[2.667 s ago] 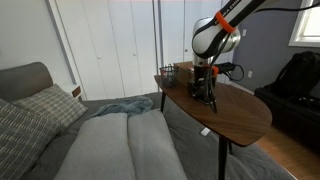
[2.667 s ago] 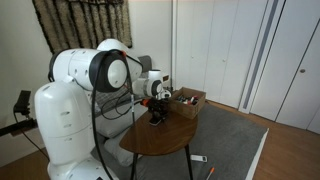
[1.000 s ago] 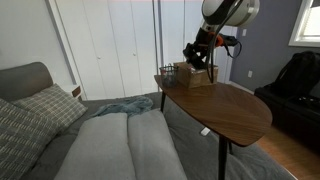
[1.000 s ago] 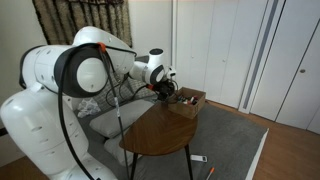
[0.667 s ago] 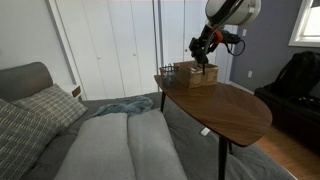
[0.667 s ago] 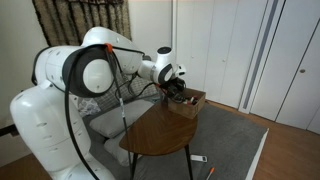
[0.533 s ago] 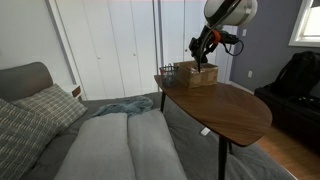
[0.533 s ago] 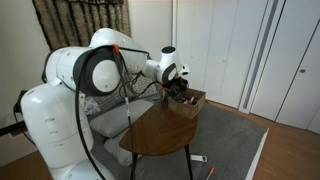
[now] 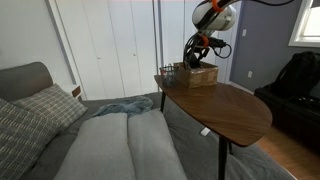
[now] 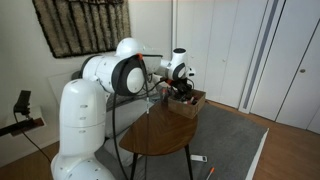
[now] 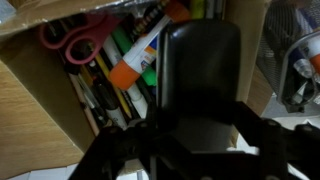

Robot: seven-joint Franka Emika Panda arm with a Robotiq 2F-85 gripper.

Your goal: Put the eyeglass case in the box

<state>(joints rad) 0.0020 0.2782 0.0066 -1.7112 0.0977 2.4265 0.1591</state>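
Note:
The eyeglass case (image 11: pixel 200 70) is a dark, nearly black oblong that fills the middle of the wrist view. It hangs over the open tan box (image 11: pixel 258 40). My gripper (image 11: pixel 200 135) is opening at the case's near end, with a dark finger on each side. The box holds red-handled scissors (image 11: pixel 72 42), markers and pens. In both exterior views my gripper (image 9: pixel 197 62) (image 10: pixel 183 90) sits just above the box (image 9: pixel 203 76) (image 10: pixel 188 103) at the far end of the table. The case is too small to make out in those views.
The box stands on an oval wooden table (image 9: pixel 225 105) (image 10: pixel 160 135). A dark wire basket (image 9: pixel 167 70) (image 11: pixel 295 60) stands right beside the box. A grey sofa with a cushion (image 9: pixel 40 105) lies next to the table. White closet doors (image 9: pixel 110 45) are behind.
My gripper has carried the case from the table's middle up and over to the box. In the last half second it dropped slightly towards the box and the arm's elbow swung round.

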